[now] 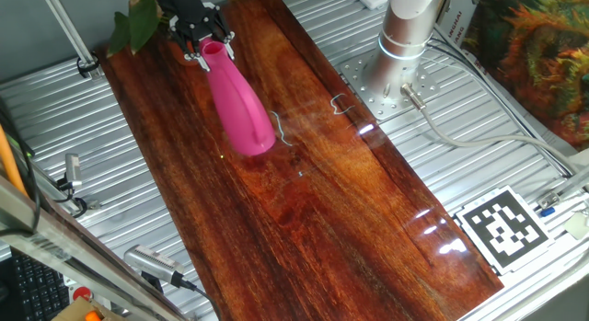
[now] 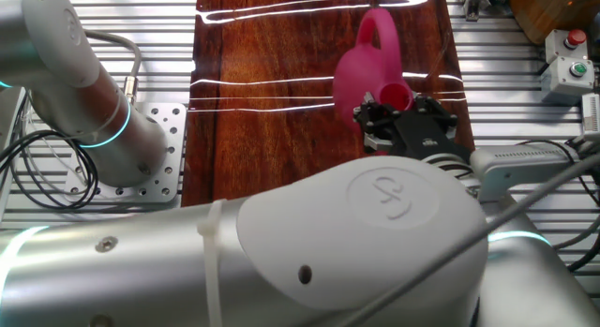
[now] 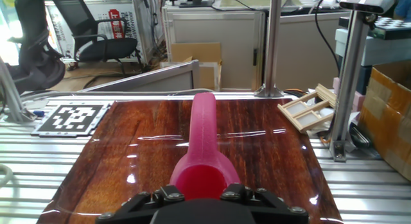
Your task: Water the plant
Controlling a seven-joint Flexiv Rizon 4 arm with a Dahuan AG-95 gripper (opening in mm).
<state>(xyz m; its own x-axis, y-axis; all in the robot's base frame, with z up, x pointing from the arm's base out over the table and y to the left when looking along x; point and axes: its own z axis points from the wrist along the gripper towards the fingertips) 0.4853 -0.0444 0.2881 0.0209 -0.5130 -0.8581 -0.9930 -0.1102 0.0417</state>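
The gripper [image 1: 204, 47] is pinching the mouth of the tall pink plastic watering can [image 1: 241, 109] on the dark wooden desk [image 1: 331, 201], so I'd say it's the grasp stage, and next comes lifting and tipping toward the dark-green leafy plant [image 1: 136, 22] right behind it.

Open wooden tabletop [image 1: 350, 201] beyond pink watering can [image 1: 237, 105].

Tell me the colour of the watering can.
Pink: the watering can shows best in one fixed view, on the dark wooden board.
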